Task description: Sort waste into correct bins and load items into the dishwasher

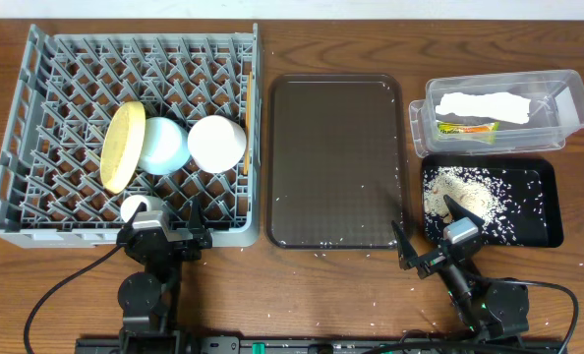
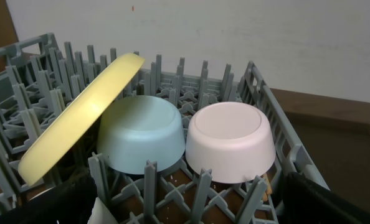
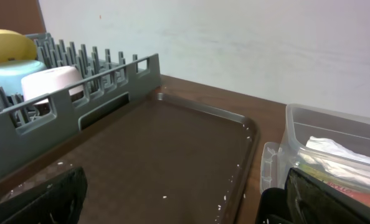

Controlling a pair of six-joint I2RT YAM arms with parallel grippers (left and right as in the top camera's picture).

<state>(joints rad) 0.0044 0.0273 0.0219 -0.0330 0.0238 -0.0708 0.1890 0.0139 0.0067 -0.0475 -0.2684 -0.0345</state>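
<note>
Left wrist view: the yellow plate, ahead-left of the left gripper, has its lower rim in view, clear of the dark finger.

Right wrist view: the clear tub, ahead-right of the right gripper, is cut off by the frame edge. The print on the sachet wrapper inside it is illegible.
</note>
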